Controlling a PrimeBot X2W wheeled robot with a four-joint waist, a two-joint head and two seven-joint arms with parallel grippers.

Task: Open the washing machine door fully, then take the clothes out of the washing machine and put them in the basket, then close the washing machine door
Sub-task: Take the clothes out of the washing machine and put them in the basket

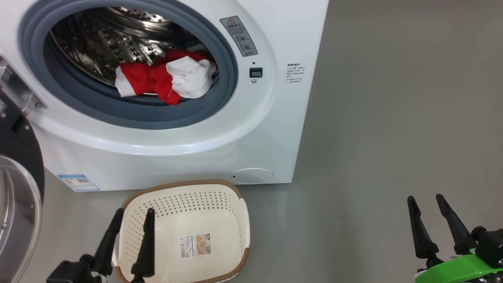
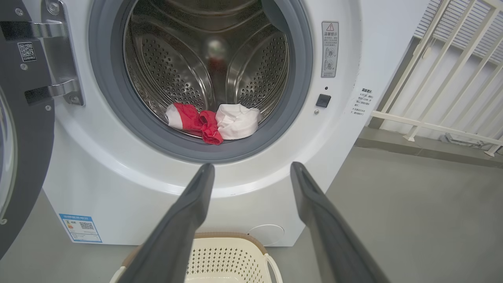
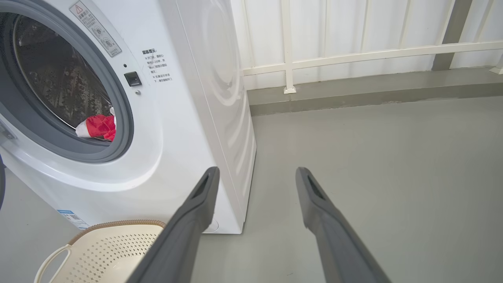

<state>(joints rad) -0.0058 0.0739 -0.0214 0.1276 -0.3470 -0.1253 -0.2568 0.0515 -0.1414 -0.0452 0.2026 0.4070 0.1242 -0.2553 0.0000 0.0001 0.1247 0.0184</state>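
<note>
The white washing machine (image 1: 251,129) (image 2: 118,188) (image 3: 188,129) stands with its door (image 1: 19,188) (image 2: 23,129) swung wide to the left. Red and white clothes (image 1: 165,76) (image 2: 214,122) (image 3: 98,126) lie at the drum's front lip. On the floor before the machine sits the cream basket (image 1: 188,204) (image 2: 228,255) (image 3: 114,243), with a paper label on its floor. My left gripper (image 1: 134,214) (image 2: 251,169) hangs open over the basket's left rim, holding nothing. My right gripper (image 1: 426,200) (image 3: 255,173) is open over bare floor to the machine's right.
Grey floor (image 1: 393,118) stretches to the right of the machine. A white railing (image 3: 353,51) (image 2: 452,78) and a low step run along the back wall.
</note>
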